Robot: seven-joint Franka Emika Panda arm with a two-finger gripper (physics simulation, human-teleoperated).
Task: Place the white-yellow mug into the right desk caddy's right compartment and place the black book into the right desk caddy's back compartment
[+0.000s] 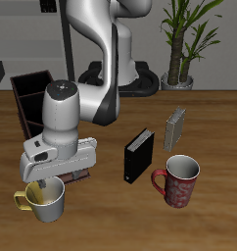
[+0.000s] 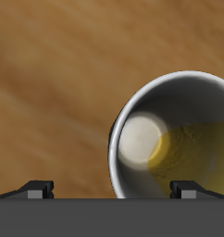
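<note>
While pincer (image 1: pixel 38 186) hangs just over mug (image 1: pixel 47 199) at lower left, grip state unclear; caddy (image 1: pixel 32 98) behind.

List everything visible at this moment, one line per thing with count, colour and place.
white-yellow mug: 1, white with yellow handle and inside, near the table's front edge, under the end effector.
black book: 1, black, upright mid-table.
grey book: 1, grey patterned, upright behind the red mug.
red mug: 1, dark red patterned, beside the black book.
right desk caddy: 1, dark maroon-brown, farther back, partly hidden by the arm.
potted plant: 1, green, behind the table.
table: 1, wooden brown.
end effector: 1, white-grey, right above the white-yellow mug; grip state unclear.
</note>
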